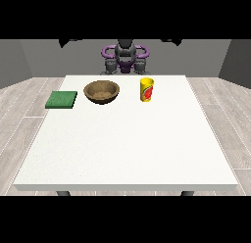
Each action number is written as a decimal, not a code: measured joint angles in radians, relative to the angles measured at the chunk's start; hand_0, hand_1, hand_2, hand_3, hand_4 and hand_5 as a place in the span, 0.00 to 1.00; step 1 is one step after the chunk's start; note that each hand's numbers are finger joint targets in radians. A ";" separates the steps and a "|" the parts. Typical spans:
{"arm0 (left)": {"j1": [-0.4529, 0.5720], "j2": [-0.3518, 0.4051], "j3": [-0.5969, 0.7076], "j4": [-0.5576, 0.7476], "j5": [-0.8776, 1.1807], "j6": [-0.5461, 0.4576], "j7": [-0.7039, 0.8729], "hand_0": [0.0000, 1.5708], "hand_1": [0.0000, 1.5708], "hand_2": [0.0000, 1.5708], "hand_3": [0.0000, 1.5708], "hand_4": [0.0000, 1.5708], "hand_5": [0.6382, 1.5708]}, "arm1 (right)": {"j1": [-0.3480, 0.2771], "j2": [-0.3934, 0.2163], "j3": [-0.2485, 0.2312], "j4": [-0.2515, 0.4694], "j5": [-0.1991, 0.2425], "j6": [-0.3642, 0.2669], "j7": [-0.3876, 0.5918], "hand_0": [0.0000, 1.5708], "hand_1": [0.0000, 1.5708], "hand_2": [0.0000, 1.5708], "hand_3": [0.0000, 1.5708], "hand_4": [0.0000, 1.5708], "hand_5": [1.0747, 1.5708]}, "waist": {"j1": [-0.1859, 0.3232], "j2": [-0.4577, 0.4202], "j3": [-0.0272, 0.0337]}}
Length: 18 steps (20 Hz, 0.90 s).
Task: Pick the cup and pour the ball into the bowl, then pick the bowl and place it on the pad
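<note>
**Nothing lifted yet: the cup comes first**

Nearest the camera lies the bare white counter, filling the lower half of the frame. Everything we need sits along its far edge. The yellow cup stands upright right of centre, the wooden bowl rests just left of centre, near the cup but apart from it, and the green pad lies flat at the upper left, beside the bowl. We cannot see the ball; presumably it is inside the cup.

The robot sits at the top centre, arms drawn in. Its hands are too small for us to tell how they are set.

We judge the opening step is taking the cup. We would grip its side, keep it upright while carrying, and tip only over the bowl's middle.
</note>
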 measured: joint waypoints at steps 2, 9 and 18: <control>-0.010 0.002 0.012 0.013 0.003 -0.006 -0.027 0.00 0.00 0.00 0.00 0.00 0.97 | -0.011 0.007 -0.004 -0.007 0.001 0.001 -0.009 0.00 0.00 0.00 0.00 0.00 1.00 | 0.002 0.031 0.0003; -0.092 0.004 0.045 0.134 -0.019 -0.010 -0.192 0.00 0.00 0.00 0.00 0.00 0.95 | -0.053 0.035 -0.002 0.066 0.036 0.021 -0.150 0.00 0.00 0.00 0.00 0.00 1.00 | -0.013 0.168 0.0003; -0.126 -0.089 0.022 0.400 -0.112 0.052 -0.513 0.00 0.00 0.00 0.00 0.00 0.94 | -0.118 0.016 -0.019 0.112 0.038 0.053 -0.214 0.00 0.00 0.00 0.00 0.00 1.00 | -0.057 0.275 0.0002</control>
